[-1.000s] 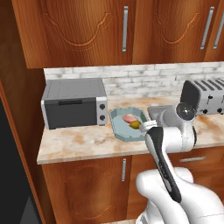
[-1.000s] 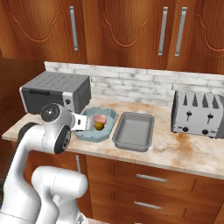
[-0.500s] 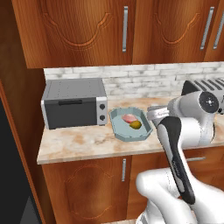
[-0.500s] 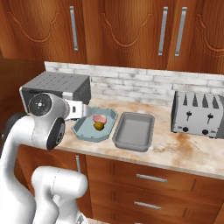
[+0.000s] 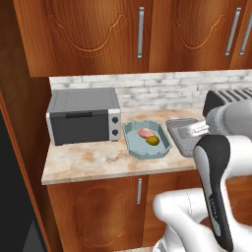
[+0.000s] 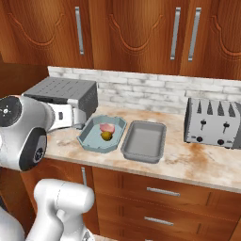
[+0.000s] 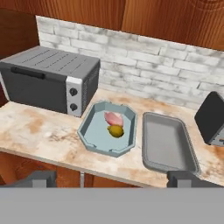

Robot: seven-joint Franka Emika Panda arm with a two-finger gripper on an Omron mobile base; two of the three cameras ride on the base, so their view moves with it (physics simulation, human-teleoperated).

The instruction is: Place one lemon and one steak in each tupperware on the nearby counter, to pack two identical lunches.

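Observation:
On the counter (image 7: 39,127) a pale blue tupperware (image 7: 94,131) holds a dull yellow lemon (image 7: 115,131) with a pink steak (image 7: 113,118) just behind it, touching. The base views show the same pair: lemon (image 5: 153,141) (image 6: 107,136) and steak (image 5: 145,133) (image 6: 106,127) in the blue tupperware (image 5: 132,145) (image 6: 89,139). A greyer tupperware (image 7: 166,144) (image 6: 143,141) (image 5: 175,132) lies right beside it with nothing in it. My gripper (image 7: 111,179) is open, holds nothing, and hangs back from the counter's front edge, above and short of both trays.
A grey toaster oven (image 7: 48,78) (image 5: 83,115) (image 6: 61,94) stands left of the blue tray. A silver toaster (image 6: 214,122) (image 7: 212,116) stands to the right of the grey tray. Behind them are a brick backsplash and wooden upper cabinets, and bare counter lies in front of the oven.
My arm has drawn back and up from over the blue tray towards the base. The jaws stayed open. Lemon and steak have not moved.

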